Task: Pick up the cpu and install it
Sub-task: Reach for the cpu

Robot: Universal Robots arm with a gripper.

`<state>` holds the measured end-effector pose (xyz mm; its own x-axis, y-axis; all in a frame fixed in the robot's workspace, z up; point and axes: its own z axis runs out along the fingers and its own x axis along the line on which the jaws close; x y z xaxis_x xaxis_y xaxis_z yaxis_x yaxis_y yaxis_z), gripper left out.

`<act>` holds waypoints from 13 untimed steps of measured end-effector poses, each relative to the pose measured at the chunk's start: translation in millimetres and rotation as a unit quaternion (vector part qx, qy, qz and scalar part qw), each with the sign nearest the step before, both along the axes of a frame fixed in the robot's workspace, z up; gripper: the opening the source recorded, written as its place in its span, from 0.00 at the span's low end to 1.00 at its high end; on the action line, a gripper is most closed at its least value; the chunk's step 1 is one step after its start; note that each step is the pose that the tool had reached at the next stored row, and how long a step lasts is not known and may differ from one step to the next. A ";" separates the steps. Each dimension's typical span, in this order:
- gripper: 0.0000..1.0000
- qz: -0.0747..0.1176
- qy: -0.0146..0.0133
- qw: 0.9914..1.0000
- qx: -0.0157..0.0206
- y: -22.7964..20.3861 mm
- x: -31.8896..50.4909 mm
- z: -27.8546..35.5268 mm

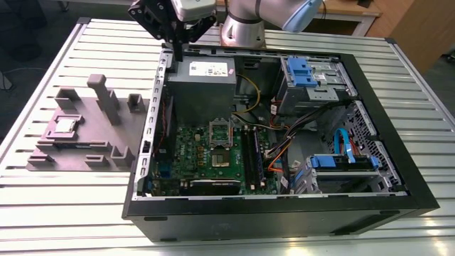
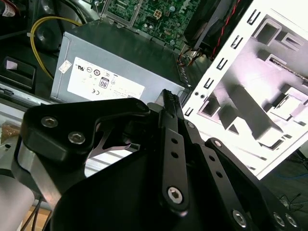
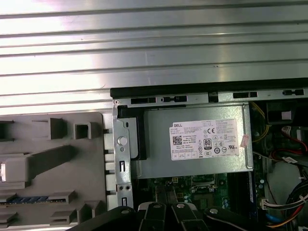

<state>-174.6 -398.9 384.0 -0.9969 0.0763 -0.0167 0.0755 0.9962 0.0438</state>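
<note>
In the exterior view the gripper (image 1: 174, 49) hangs over the edge of the open computer case (image 1: 284, 52). Its fingers are pinched together with nothing in them. The cpu (image 1: 65, 125) sits far from the fingers, in the grey block (image 1: 71, 152) outside the case.

In the second wrist view the fingers (image 2: 172, 144) point at the grey power box (image 2: 120, 53).

In the first wrist view the box lies just past the fingers.

Exterior view looks down on the whole case (image 1: 270, 218); both wrist views sit close over the power supply (image 3: 192, 144) (all three share it).
</note>
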 end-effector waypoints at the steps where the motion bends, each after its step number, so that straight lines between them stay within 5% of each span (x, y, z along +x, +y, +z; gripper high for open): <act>1: 0.10 0.000 0.000 1.000 0.000 0.0 -0.3 0.0; 13: 0.10 0.000 0.000 1.000 0.000 0.0 -3.0 -0.7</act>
